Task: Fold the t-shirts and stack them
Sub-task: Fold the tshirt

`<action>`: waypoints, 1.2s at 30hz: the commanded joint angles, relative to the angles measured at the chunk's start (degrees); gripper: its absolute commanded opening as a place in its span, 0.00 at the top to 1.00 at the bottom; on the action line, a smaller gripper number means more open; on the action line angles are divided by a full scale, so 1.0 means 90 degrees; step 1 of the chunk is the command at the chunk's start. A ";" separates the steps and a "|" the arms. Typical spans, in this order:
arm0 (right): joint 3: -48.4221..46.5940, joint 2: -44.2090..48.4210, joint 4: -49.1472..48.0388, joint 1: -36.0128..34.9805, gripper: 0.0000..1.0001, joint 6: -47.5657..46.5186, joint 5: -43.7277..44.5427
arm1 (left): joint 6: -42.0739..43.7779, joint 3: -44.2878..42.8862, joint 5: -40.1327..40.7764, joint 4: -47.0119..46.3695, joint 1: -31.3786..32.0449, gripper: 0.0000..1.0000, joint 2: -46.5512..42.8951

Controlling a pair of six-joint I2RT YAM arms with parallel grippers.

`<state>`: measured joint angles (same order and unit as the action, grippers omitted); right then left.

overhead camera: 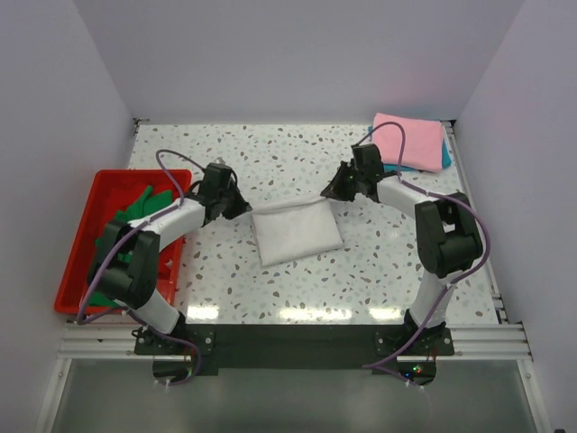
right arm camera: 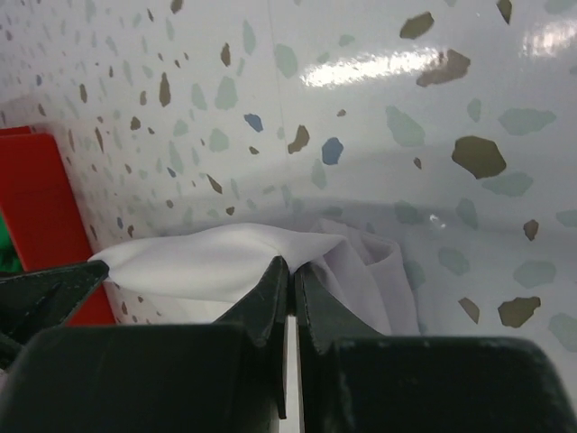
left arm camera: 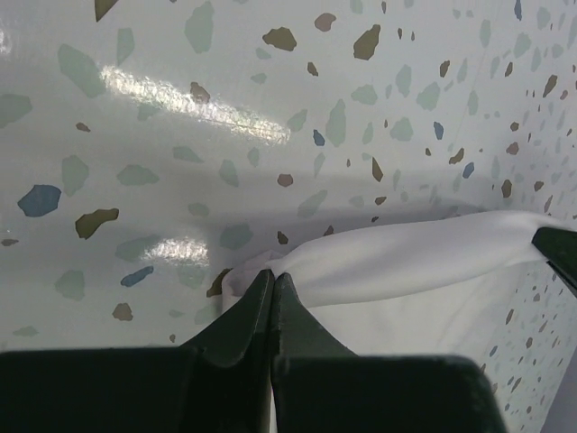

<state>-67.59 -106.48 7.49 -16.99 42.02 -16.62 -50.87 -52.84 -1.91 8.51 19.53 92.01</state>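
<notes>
The white t-shirt (overhead camera: pixel 297 233) lies folded into a compact rectangle at the middle of the table (overhead camera: pixel 270 153), between our two arms. We judge it light, soft and limp. It will sag wherever it is unsupported, and its layers can slide over one another and over the glossy tabletop, so a lift from a single point would likely spill the fold. The sensible places to take hold are the two far corners, one per arm, gathering every layer at once so the edge between them stays stretched.

That is where we are holding it. The left gripper (left arm camera: pixel 272 276) has its jaws pressed together on the far-left corner, with the cloth bunched right at the fingertips. From there the shirt's edge runs off as a raised ridge toward the other arm. The right gripper (right arm camera: pixel 290 263) is likewise clamped on the far-right corner, with wrinkled layers gathered just beyond its tips. The shadow under that edge suggests to us that it sits slightly off the tabletop.

Farther out, a pink t-shirt (overhead camera: pixel 410 140) rests folded in the far right corner on top of a teal t-shirt (overhead camera: pixel 445 155). A green t-shirt (overhead camera: pixel 144 203) lies crumpled in the red tray (overhead camera: pixel 122 174) on the left.
</notes>
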 commanded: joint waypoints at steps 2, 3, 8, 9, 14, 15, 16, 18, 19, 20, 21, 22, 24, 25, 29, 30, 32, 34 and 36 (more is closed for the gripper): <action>-0.0633 -0.0180 -0.0109 0.0130 0.95 -0.0089 -0.0096 | 0.0340 -0.0349 0.0193 0.0089 -0.0236 1.00 0.0108; -0.0837 -0.0278 -0.0070 0.0179 0.83 -0.0079 -0.0145 | 0.0369 -0.0388 0.0193 0.0031 -0.0265 1.00 0.0148; -0.1706 -0.0717 0.0309 0.0267 0.37 -0.0448 -0.0214 | 0.0720 -0.0885 0.0017 -0.0047 -0.0480 0.52 0.0461; -0.2037 -0.0718 0.0649 0.0267 0.34 -0.0547 -0.0204 | 0.0779 -0.0935 0.0046 -0.0057 -0.0500 0.47 0.0412; -0.1944 -0.0231 0.0963 0.0063 0.42 -0.1054 0.0157 | 0.1072 -0.1092 0.0193 0.0137 -0.0481 0.45 0.0012; -0.1895 -0.0191 0.1052 -0.0025 0.48 -0.1123 0.0254 | 0.1072 -0.1063 0.0193 0.0138 -0.0432 0.48 -0.0027; -0.1817 -0.0152 0.1101 -0.0113 0.54 -0.1192 0.0371 | 0.1082 -0.1024 0.0193 0.0157 -0.0267 0.56 -0.0086; -0.1475 -0.0064 0.1054 -0.0425 0.65 -0.1261 0.0479 | 0.1063 -0.0946 0.0203 0.0177 0.0016 0.64 -0.0106; -0.1348 -0.0025 0.0985 -0.0523 0.66 -0.1241 0.0460 | 0.0985 -0.0887 0.0348 0.0177 0.0356 0.74 -0.0086; -0.1241 -0.0044 0.0917 -0.0717 0.68 -0.1231 0.0422 | 0.0946 -0.0867 0.0369 0.0196 0.0504 0.78 -0.0067; -0.1104 -0.0083 0.0820 -0.0806 0.69 -0.1222 0.0421 | 0.0887 -0.0819 0.0359 0.0158 0.0651 0.84 -0.0038; -0.1084 -0.0228 0.0828 -0.0894 0.70 -0.1202 0.0431 | 0.0771 -0.0693 0.0349 0.0119 0.0875 0.96 0.0030; -0.0977 -0.0376 0.0780 -0.0973 0.73 -0.1144 0.0237 | 0.0672 -0.0517 0.0320 -0.0028 0.1042 1.00 0.0109; -0.0889 -0.0454 0.0722 -0.0963 0.74 -0.1076 0.0178 | 0.0566 -0.0303 0.0339 -0.0067 0.1140 1.00 0.0196; -0.0362 -0.0465 0.0468 -0.0613 0.76 -0.0764 -0.0018 | 0.0301 0.0274 0.0446 -0.0184 0.1170 1.00 0.0402; -0.0158 -0.0445 0.0361 -0.0554 0.76 -0.0734 -0.0134 | 0.0291 0.0382 0.0466 -0.0213 0.1170 1.00 0.0431; 0.0067 -0.0299 0.0350 -0.0456 0.76 -0.0724 -0.0077 | 0.0252 0.0665 0.0486 -0.0272 0.1160 1.00 0.0461; 0.0195 -0.0182 0.0360 -0.0426 0.76 -0.0753 0.0030 | 0.0213 0.0899 0.0496 -0.0292 0.1160 1.00 0.0403; 0.0468 0.0003 0.0263 -0.0358 0.74 -0.0665 0.0002 | 0.0252 0.0988 0.0622 -0.0243 0.1141 1.00 0.0344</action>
<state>-66.32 -109.73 11.62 -20.60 35.66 -17.87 -48.45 -46.85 0.78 4.51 30.11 95.20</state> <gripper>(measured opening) 0.247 0.013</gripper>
